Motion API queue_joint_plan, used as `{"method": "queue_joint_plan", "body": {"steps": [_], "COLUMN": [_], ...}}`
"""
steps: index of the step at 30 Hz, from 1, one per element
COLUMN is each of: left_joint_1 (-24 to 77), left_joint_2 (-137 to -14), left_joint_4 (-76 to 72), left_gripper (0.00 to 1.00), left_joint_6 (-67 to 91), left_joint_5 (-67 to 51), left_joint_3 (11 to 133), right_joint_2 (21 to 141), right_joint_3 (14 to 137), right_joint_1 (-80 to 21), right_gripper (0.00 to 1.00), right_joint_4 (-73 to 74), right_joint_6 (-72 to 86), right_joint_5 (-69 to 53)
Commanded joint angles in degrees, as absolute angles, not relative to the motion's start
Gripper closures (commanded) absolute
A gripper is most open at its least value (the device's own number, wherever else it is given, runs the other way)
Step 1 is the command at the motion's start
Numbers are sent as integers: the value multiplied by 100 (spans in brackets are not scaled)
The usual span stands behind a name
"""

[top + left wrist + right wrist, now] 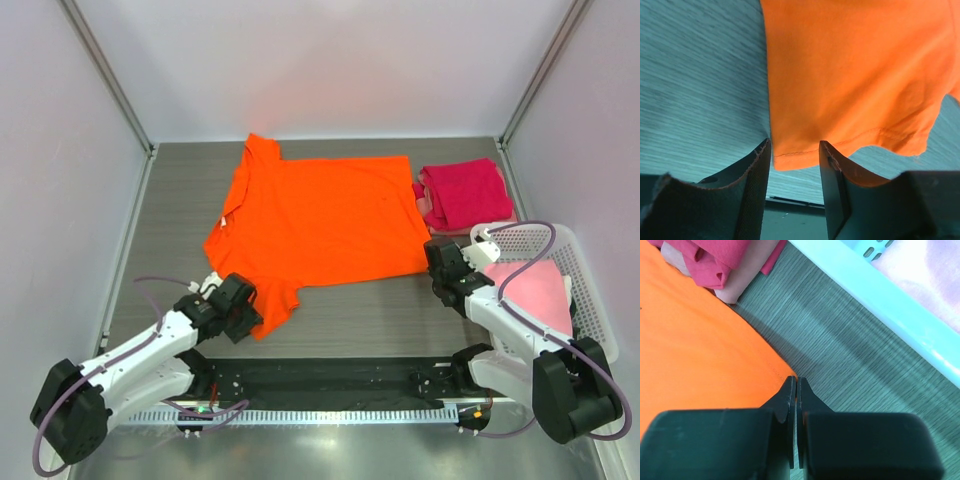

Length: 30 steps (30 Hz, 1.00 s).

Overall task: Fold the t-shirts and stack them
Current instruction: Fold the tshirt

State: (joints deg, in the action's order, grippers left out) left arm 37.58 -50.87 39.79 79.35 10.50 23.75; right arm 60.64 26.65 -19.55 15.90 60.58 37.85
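Right, far left first: my left pincer (248,308) sits low at the near-left of the worktop (170,230), on the near sleeve of the orange shirt (320,215). In the wrist cam that pincer (795,150) is abt half-wide, jaws either side of the sleeve hem, w/ the cloth running on past the right-hand jaw. Not clamped on it.

The orange shirt (855,70) lies spread flat mid-worktop, collar to the left, bottom hem to the right, far sleeve pointing to the back wall. The grey wood-grain worktop (695,75) shows beside it.

My right pincer (437,262) is at the shirt's near-right corner. Wrist cam: the pincer (796,382) is fully closed, jaws pressed together, tip touching the corner of the orange shirt (695,355). Can't tell if any cloth is nipped.

Back right, just beside the orange hem: a folded magenta shirt (465,190) on top of a folded pale pink shirt (747,282), both on the worktop (850,355).

Far right: a white basket (575,240) w/ another pink shirt (540,290) inside. Its rim (880,295) runs near my right pincer, not touching.
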Motion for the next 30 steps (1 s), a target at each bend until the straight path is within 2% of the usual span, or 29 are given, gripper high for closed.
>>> {"method": "queue_joint_plan", "body": {"steps": [1, 11, 14, 15, 16, 18, 19, 20, 30], "left_joint_1": [3980, 4465, 4474, 4465, 4465, 4465, 4465, 4465, 4456], "left_joint_2": [-5106, -5546, -5686, -5765, -5766, -5766, -5670, -5599, -4184], "left_joint_4": [4210, 4333, 3956, 3868, 3693, 3630, 3717, 3805, 5502], "left_gripper": [56, 54, 61, 71, 74, 87, 97, 100, 100], "left_joint_6": [8094, 8306, 8306, 8280, 8236, 8122, 8086, 8077, 7673], "left_joint_5": [1151, 1406, 1362, 1362, 1388, 1485, 1625, 1687, 2426], "left_joint_3": [2417, 2584, 2470, 2426, 2408, 2469, 2522, 2583, 3874], "right_joint_2": [5950, 5845, 5862, 5854, 5845, 5836, 5810, 5801, 5765], "right_joint_3": [2672, 2628, 2628, 2628, 2619, 2610, 2610, 2602, 2575], "right_joint_1": [-1978, -1978, -1986, -1978, -1978, -1978, -1978, -1978, -1986], "right_gripper": [99, 99, 99, 99, 99, 99, 99, 99, 99], "right_joint_4": [1503, 1503, 1503, 1503, 1512, 1512, 1503, 1503, 1459], "right_joint_6": [6152, 6170, 6179, 6170, 6170, 6161, 6161, 6170, 6179], "right_joint_5": [4210, 4271, 4263, 4271, 4271, 4271, 4263, 4245, 4052]}}
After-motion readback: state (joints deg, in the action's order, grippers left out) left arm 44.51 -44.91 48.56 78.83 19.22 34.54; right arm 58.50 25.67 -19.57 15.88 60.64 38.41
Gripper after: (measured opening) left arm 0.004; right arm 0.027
